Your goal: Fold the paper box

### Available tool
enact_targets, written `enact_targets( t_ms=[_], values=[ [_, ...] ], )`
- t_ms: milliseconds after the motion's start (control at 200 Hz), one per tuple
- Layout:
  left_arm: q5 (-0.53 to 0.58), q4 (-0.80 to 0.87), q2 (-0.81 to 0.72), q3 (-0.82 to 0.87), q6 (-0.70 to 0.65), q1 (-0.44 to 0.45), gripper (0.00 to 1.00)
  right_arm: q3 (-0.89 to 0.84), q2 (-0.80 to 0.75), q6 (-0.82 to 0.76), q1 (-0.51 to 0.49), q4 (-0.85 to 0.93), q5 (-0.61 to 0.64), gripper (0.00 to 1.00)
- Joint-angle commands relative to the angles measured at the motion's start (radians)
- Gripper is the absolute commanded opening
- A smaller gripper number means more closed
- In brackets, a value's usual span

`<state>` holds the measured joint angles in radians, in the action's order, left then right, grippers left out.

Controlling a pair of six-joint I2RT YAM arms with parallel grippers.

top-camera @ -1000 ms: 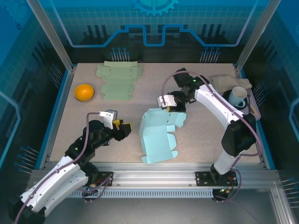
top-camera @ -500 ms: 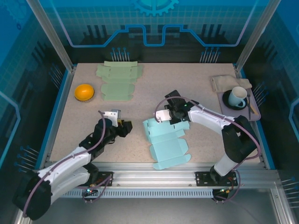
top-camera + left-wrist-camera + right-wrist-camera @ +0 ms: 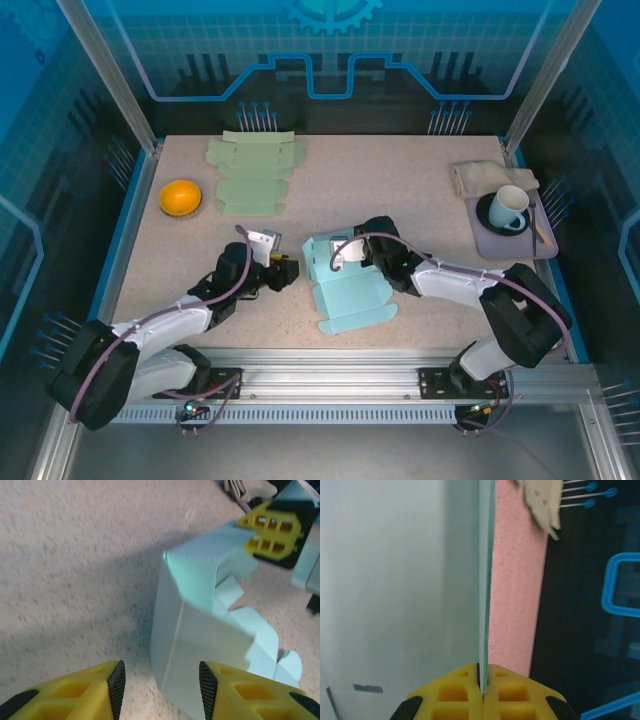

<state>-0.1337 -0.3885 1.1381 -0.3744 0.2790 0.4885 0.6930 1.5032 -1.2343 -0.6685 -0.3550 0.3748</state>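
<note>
Right gripper (image 3: 483, 672) pinched tight on an upright panel of the paper box (image 3: 352, 292). Left gripper (image 3: 159, 681) spread apart, gripping nothing, box corner just ahead.

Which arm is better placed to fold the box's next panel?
Probably left: the left gripper is open, facing the paper box; the right gripper is shut on its edge, holding it.

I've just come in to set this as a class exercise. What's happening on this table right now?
Two robot arms are working on a pale blue paper box, partly folded, near the front middle of the table. The right hand is shut on one thin upright panel of it. The left hand is open and empty, aimed at the box's left side. Flat green sheets lie untouched at the back left.
</note>
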Motion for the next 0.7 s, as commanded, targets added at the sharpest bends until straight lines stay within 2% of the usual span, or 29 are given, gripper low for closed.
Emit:
enact_targets(
  t_ms=[0, 95, 240, 390, 695],
  values=[
    [0.056, 0.001, 0.018, -0.055, -0.072, -0.011, 0.46, -0.062, -0.010, -0.060, -0.023, -0.332, 0.059, 0.00],
    [-0.018, -0.055, 0.059, -0.053, -0.097, -0.012, 0.46, -0.106, 0.024, -0.090, -0.032, -0.511, 0.103, 0.00],
    [-0.122, -0.088, 0.114, -0.059, -0.152, -0.012, 0.46, -0.127, 0.078, -0.118, -0.041, -0.640, 0.130, 0.00],
    [-0.047, -0.072, 0.150, -0.071, -0.201, -0.017, 0.46, -0.121, 0.110, -0.125, -0.041, -0.651, 0.110, 0.00],
    [0.007, -0.054, 0.247, -0.167, -0.243, -0.044, 0.49, -0.119, 0.137, -0.096, -0.043, -0.591, 0.063, 0.00]
  ],
)
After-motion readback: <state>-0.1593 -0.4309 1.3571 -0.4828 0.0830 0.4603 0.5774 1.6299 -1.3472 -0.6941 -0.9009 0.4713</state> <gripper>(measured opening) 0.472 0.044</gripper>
